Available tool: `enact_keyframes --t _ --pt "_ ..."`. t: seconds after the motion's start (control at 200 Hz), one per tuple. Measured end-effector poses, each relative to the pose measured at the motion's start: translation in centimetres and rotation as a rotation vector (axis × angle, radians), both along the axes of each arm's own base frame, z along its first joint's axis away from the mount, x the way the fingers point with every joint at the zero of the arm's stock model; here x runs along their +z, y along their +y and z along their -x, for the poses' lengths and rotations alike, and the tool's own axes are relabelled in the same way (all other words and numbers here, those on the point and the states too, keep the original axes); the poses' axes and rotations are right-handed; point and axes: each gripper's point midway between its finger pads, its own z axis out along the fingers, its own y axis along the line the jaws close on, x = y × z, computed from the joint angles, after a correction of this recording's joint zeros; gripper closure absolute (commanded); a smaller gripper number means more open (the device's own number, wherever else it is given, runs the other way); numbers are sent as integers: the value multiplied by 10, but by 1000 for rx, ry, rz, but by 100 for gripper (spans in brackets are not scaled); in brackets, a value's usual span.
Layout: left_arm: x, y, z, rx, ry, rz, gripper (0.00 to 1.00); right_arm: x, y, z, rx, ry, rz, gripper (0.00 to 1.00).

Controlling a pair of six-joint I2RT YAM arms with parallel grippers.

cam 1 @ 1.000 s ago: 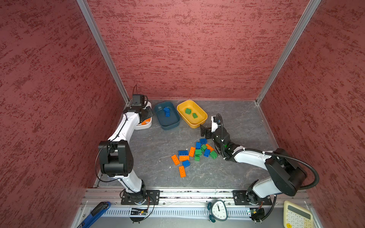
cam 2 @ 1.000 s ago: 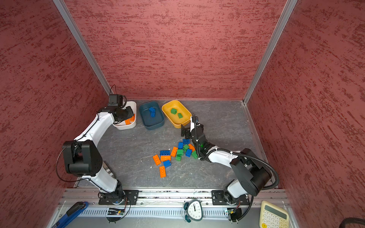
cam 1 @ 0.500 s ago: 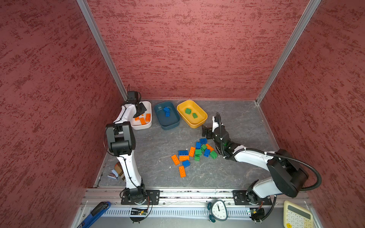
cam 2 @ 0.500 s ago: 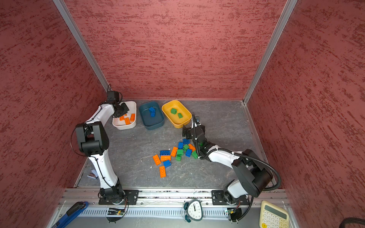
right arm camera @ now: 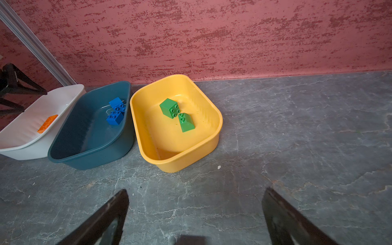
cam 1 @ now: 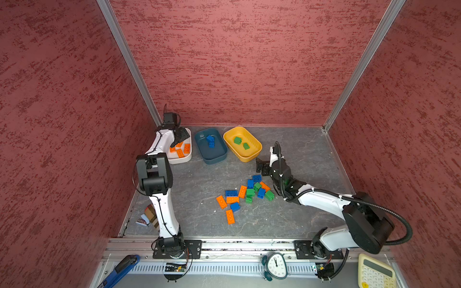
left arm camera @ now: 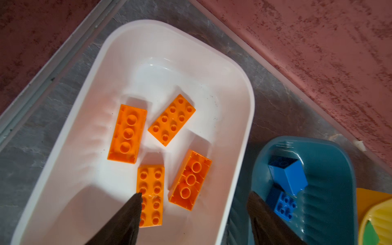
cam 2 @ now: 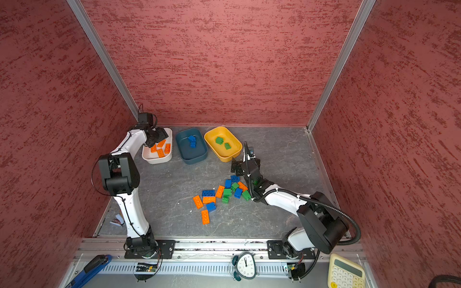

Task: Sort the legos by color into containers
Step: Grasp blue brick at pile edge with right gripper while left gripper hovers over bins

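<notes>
Left tool spread over orange legos in white tub; right tool spread.

The left gripper has opened. Its two dark fingers, pressed together a second ago, now stand well apart above the shallow white rounded-rectangle plastic tub. A small orange oblong studded plastic brick lies flat on the tub floor, free of the fingers; in the wrist view one fingertip partly covers it. The left arm's black elbow joint, which hung low a second ago, has swung up and now stands tall over its base. With the arm lifted, small brown and white paper scraps that it hid before show on the grey floor by the left wall.
</notes>
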Motion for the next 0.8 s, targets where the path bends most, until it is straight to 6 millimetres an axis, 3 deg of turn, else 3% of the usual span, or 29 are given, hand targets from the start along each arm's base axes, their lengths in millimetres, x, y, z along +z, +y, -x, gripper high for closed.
enact_keyframes --t 0.145,0.21,0.401,0.646,0.801 --pt "22 -19 8 -46 -46 3 9 -2 0 1 -7 15 -19 1" --pt "34 -28 13 -67 -71 0 0 -6 0 2 -7 32 -27 1" --pt "60 -64 27 -136 -127 -15 1 -19 -1 7 -9 88 -34 1" --pt "51 -121 57 -254 -134 -25 1 -46 -4 24 19 204 3 2" --pt "47 -141 72 -282 -145 -22 1 -58 -1 40 81 283 21 6"
